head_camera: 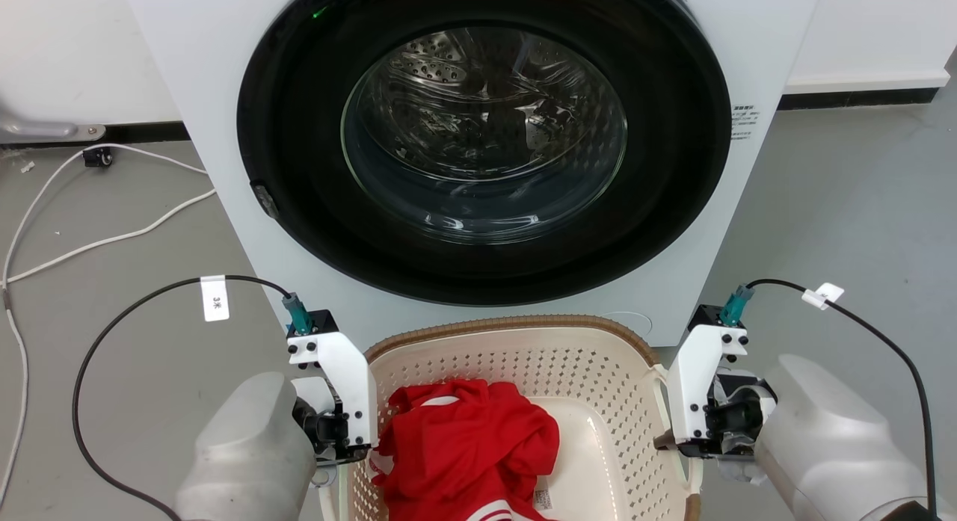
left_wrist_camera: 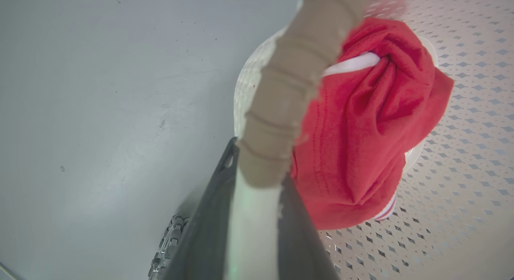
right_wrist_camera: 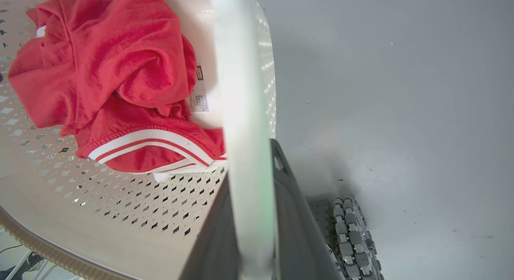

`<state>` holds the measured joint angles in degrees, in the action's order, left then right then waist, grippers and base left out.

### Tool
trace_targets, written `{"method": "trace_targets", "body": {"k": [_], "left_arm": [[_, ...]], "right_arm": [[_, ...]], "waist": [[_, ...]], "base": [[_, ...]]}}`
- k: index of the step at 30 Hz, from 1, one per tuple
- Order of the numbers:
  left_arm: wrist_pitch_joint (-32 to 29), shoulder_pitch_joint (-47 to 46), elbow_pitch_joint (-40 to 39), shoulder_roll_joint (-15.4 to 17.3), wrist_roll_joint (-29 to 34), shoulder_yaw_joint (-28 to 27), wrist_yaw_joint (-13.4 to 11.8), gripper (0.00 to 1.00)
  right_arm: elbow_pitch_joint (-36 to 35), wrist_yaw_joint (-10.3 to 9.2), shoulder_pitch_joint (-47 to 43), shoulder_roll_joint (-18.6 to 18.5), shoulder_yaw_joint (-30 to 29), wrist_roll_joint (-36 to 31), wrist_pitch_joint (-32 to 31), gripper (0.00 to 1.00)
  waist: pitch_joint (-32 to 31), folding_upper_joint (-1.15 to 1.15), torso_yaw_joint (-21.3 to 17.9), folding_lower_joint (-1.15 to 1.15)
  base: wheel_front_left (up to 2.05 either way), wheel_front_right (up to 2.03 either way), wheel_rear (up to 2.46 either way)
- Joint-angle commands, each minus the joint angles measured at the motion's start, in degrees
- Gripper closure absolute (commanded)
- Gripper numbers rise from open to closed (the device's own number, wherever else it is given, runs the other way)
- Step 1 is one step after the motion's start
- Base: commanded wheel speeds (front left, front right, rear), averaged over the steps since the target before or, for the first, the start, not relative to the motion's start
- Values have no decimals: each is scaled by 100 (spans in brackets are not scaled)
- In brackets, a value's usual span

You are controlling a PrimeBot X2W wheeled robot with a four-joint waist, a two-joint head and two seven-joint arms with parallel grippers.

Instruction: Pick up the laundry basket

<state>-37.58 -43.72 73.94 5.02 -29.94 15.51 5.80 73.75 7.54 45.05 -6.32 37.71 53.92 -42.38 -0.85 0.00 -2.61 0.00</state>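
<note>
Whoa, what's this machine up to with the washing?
A robot holds a basket in front of a shut washer. Its left jaws and right jaws are each closed on a side handle. A red garment lies inside. Whether the basket is off the floor yet, I cannot tell.

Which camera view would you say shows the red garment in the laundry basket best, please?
The right wrist view: the red garment lies almost whole in the laundry basket, its white-striped hem and label plain. The head view cuts it off at the bottom edge; in the left wrist view the brown rim hides part of it.
</note>
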Motion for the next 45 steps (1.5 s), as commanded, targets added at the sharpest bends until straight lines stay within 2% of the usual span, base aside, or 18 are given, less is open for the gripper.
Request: {"method": "trace_targets", "body": {"k": [1,45], "left_arm": [[39,56,1,101,1,0,-26,100],[23,123,1,112,-245,206,-47,100]], "right_arm": [[28,-10,-83,-75,-34,-15,-13,100],[26,-10,-132,26,-761,-709,-219,100]], "waist": [[-3,0,0,0],[-29,0,32,0]], "base": [[0,0,0],[0,0,0]]}}
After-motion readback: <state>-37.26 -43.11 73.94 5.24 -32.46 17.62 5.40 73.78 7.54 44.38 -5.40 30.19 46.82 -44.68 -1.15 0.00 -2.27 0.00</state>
